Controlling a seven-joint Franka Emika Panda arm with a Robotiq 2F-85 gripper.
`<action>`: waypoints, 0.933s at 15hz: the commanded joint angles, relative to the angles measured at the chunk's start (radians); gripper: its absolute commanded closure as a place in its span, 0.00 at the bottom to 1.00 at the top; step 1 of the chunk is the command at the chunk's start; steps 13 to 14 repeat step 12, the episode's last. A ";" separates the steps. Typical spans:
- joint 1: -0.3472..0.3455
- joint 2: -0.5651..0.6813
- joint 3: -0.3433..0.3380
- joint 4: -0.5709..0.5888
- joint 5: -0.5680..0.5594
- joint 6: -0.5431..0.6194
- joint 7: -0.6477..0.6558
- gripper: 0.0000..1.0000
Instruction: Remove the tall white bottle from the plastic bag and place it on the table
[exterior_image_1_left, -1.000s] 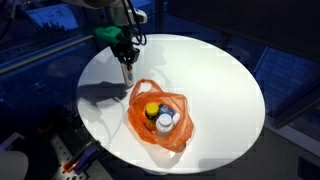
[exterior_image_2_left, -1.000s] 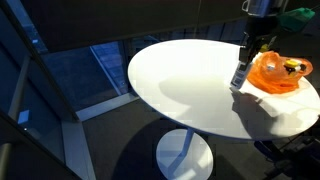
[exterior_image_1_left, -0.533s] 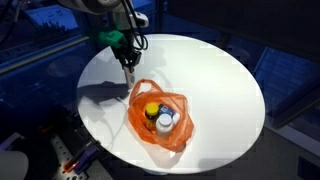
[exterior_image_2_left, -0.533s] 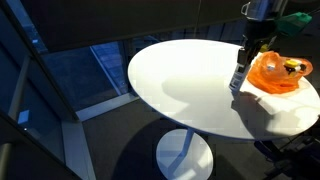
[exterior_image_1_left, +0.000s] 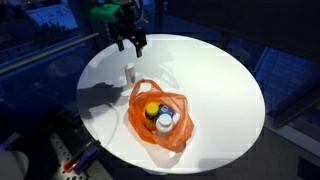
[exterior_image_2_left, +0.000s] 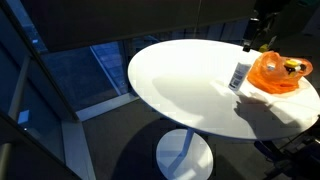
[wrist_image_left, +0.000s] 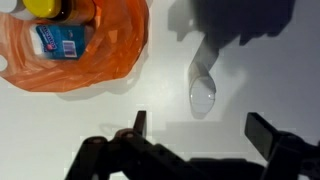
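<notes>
The tall white bottle (exterior_image_1_left: 130, 73) stands upright on the round white table (exterior_image_1_left: 210, 80), just beside the orange plastic bag (exterior_image_1_left: 150, 135). In another exterior view the bottle (exterior_image_2_left: 238, 76) stands left of the bag (exterior_image_2_left: 270, 75). My gripper (exterior_image_1_left: 130, 42) hangs open above the bottle, clear of it, with nothing between its fingers. From the wrist view I look down on the bottle (wrist_image_left: 202, 88); my gripper (wrist_image_left: 203, 128) has its jaws spread wide on either side. The bag (wrist_image_left: 75, 50) lies at the upper left.
Inside the bag sit a yellow-capped container (exterior_image_1_left: 152, 110) and a white-capped one with a blue label (exterior_image_1_left: 164, 122). The table edge curves close to the bag on the near side (exterior_image_1_left: 120, 150). Dark floor and glass panels surround the table.
My gripper was shut on the bottle; it has opened, let go and risen. The bottle now stands alone on the table.
</notes>
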 joint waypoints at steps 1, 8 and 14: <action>-0.013 -0.081 -0.006 0.041 -0.075 -0.176 0.070 0.00; -0.038 -0.137 -0.012 0.114 -0.044 -0.474 0.024 0.00; -0.037 -0.131 -0.007 0.100 -0.053 -0.450 0.044 0.00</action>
